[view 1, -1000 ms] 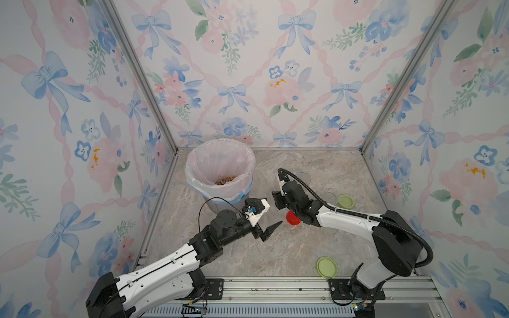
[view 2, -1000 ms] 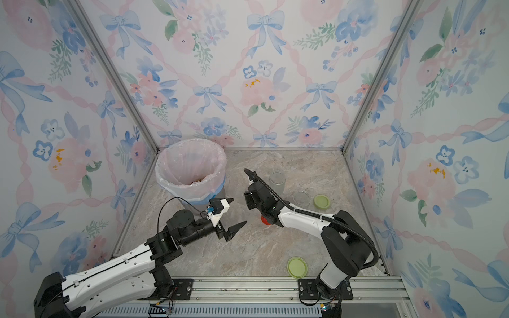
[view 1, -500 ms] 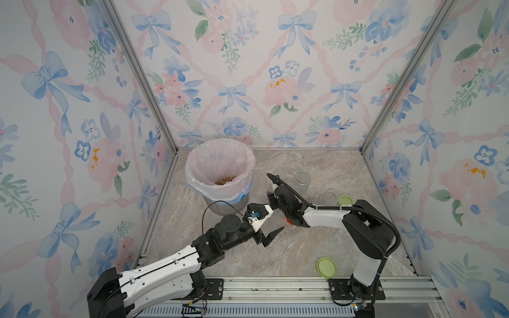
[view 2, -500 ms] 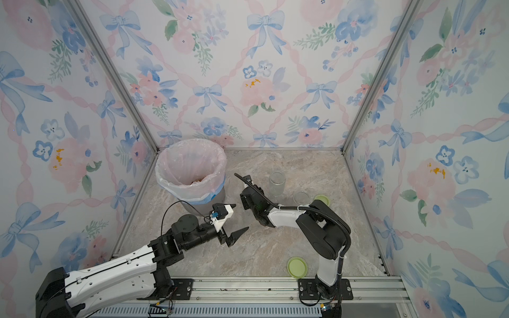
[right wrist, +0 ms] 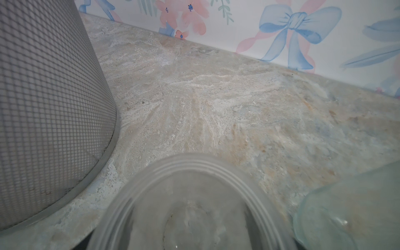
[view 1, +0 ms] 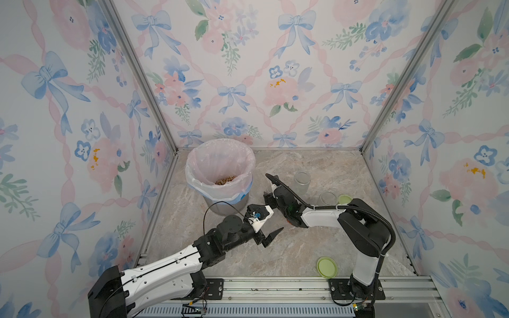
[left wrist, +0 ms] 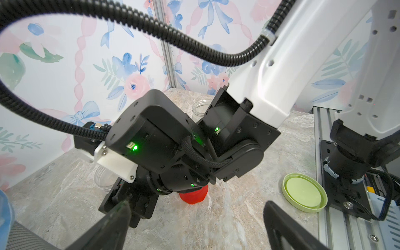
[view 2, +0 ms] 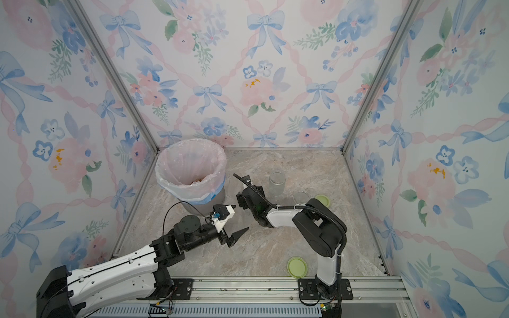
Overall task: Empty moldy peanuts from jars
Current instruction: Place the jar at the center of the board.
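The left claw (view 1: 269, 220) hangs wide open and empty over the near tabletop (view 1: 303, 247). The right claw (view 1: 269, 196) is down at an open, empty jar (right wrist: 190, 205) beside the bin (view 1: 190, 176); its grip I can't make out. Peanuts (view 1: 225, 180) lie in the bin.

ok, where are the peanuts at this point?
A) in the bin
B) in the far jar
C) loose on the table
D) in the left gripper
A: a tan heap of peanuts lies at the bottom of the bin, while the far jar and the near jar show no tan inside.
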Robot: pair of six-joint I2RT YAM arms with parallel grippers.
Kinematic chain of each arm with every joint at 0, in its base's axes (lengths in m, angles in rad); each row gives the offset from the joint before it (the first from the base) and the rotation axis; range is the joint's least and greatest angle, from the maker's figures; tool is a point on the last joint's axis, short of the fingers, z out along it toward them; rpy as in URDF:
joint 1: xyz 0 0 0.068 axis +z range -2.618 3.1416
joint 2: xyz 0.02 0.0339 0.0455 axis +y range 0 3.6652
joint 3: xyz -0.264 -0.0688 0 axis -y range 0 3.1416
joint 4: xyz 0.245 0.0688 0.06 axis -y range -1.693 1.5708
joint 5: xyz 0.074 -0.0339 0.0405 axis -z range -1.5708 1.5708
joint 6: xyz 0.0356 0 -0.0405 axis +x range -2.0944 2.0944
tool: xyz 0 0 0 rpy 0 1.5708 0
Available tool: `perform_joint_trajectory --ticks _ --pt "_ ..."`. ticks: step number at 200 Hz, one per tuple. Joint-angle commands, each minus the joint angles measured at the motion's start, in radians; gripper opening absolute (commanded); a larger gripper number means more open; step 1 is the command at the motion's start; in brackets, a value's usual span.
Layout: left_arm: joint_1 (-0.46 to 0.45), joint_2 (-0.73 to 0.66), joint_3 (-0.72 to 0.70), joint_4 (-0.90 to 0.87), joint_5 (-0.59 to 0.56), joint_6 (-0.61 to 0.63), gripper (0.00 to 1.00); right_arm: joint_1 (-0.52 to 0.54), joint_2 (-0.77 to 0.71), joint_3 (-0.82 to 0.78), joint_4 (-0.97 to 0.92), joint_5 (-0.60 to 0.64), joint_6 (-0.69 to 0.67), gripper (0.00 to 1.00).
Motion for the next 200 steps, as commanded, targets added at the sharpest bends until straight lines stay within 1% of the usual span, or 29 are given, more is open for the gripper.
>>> perform_joint_trajectory --ticks 1,45,85,104,140,171,174,200 --pt "-0.006 0.005 -0.014 0.003 0.005 0.000 0.98 -0.007 0.008 -0.020 0.023 -0.026 0.012 0.87" --pt "-0.006 0.000 -0.024 0.003 -0.007 0.000 0.98 -0.007 -0.002 -0.020 0.005 -0.019 0.012 0.94" --pt "-0.006 0.011 -0.028 0.003 -0.040 0.004 0.98 -0.004 -0.064 -0.032 -0.021 -0.022 0.016 1.00" --pt "-0.007 0.017 -0.028 0.004 -0.056 0.006 0.98 0.000 -0.097 -0.033 -0.046 -0.014 0.017 0.98" --pt "-0.006 0.013 -0.031 0.005 -0.094 0.007 0.98 0.009 -0.162 -0.050 -0.078 -0.006 0.020 0.98" --pt "-0.007 0.006 -0.036 0.005 -0.106 0.007 0.98 0.017 -0.214 -0.073 -0.117 0.042 0.020 0.98" --pt "-0.006 0.007 -0.036 0.005 -0.108 0.005 0.98 0.016 -0.241 -0.078 -0.118 0.043 0.021 0.97" --pt "-0.006 0.017 -0.043 0.005 -0.146 -0.016 0.98 0.020 -0.328 -0.121 -0.141 0.044 0.022 0.97"
